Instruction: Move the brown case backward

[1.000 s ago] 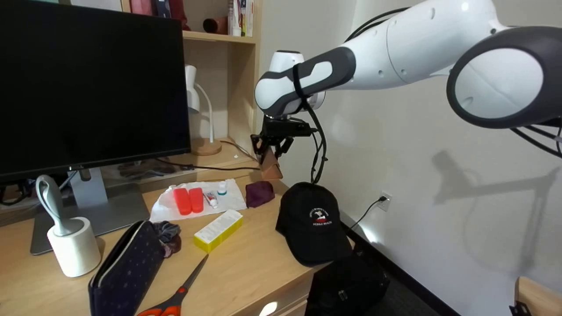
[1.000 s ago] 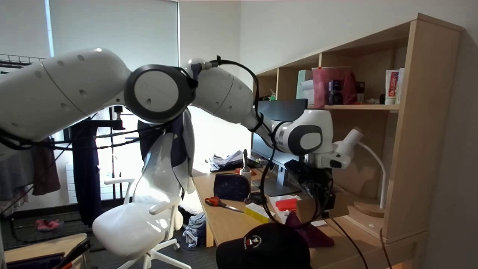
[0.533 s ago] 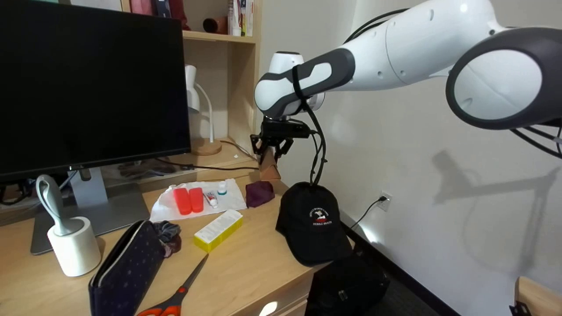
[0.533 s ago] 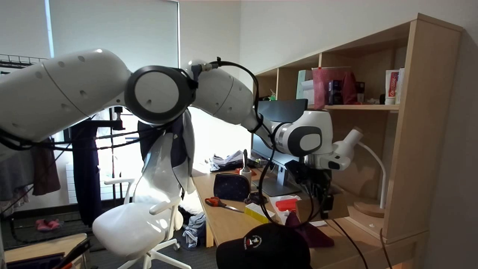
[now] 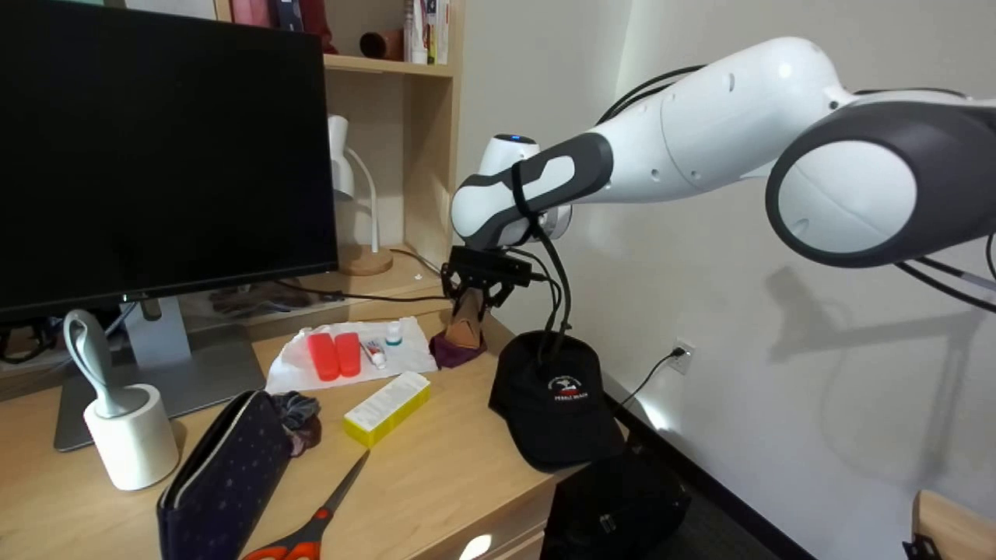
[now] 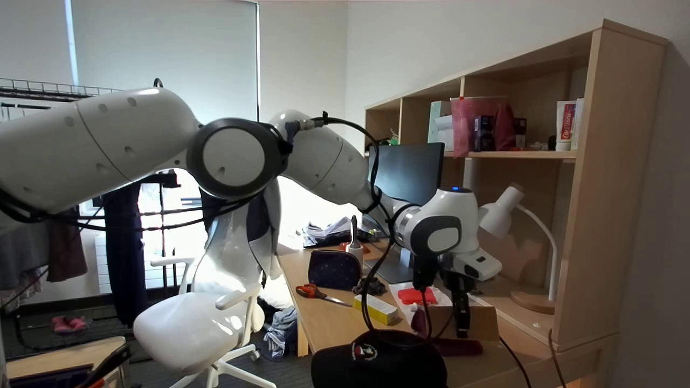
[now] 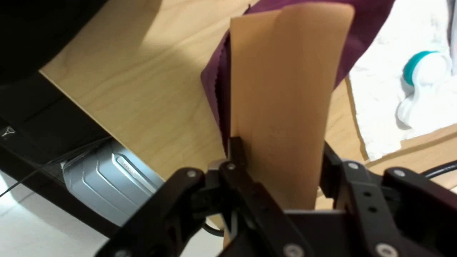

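Pale walls (image 5: 700,264) meet behind the jaws, and a wooden table (image 5: 443,459) spreads out below them. From the right of an exterior view the white arm (image 5: 700,117) reaches across and down to the jaws. The jaws pinch the case (image 7: 282,89) by its two sides; it juts past their tips, tan and plain, near the table's edge. Below the jaws, a maroon cloth (image 5: 450,356) shows around the case's lower end; whether the two touch I cannot tell. Left of the jaws in that exterior view, white paper (image 5: 412,356) carries two red pieces (image 5: 324,356), a small tube (image 5: 374,355) and a teal-capped container (image 5: 394,334). Nearer the camera than the jaws lie a yellow box (image 5: 387,408) and scissors (image 5: 319,517); farther left are a dark pouch (image 5: 226,474), scrunchies (image 5: 296,410) just beside it, and a white roller (image 5: 131,439) standing upright. Well to the left of the jaws stands a monitor (image 5: 163,163), with a lamp (image 5: 341,167) between it and them. To the right of the jaws and nearer the camera, a black cap (image 5: 548,416) sits at the table's edge, apart from the case, and a black bag (image 5: 618,505) lies lower, past that edge. Shelves (image 6: 617,178) rise behind the jaws in both exterior views, above the lamp.
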`<state>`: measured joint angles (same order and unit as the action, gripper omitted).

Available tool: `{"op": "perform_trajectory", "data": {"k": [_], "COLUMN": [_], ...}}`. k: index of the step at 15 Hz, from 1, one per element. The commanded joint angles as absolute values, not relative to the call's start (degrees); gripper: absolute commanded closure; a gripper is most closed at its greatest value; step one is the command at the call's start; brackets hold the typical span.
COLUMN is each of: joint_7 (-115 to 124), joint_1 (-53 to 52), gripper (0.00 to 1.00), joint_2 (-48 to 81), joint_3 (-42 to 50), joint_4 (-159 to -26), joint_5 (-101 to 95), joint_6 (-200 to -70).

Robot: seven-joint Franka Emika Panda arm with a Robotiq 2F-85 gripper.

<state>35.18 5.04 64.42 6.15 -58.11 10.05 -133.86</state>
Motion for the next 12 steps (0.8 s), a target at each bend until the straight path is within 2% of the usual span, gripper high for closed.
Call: {"op": "perform_trajectory", "data": {"k": [1, 3, 4, 5, 7, 10, 12], "joint_7": [37.3, 37.7, 37.7, 37.8, 37.3, 37.0, 37.0], "joint_1": [5.7, 5.8, 5.7, 5.6, 5.5, 5.1, 4.9], "gripper": [0.76, 0.76, 0.69, 0.26, 0.24, 0.07, 0.0], "joint_2": [66.1, 67.0, 67.1, 67.1, 66.4, 64.7, 63.3], "joint_3": [5.2, 4.8, 4.7, 4.8, 4.6, 4.5, 4.5], "joint_4": [-59.0, -59.1, -59.3, -59.5, -60.1, -61.5, -62.5], "joint_5": [12.8, 13.8, 14.1, 14.2, 14.5, 14.4, 14.3], "joint_6": [-140.3, -142.1, -142.6, -143.0, -143.6, -144.6, -144.5]}}
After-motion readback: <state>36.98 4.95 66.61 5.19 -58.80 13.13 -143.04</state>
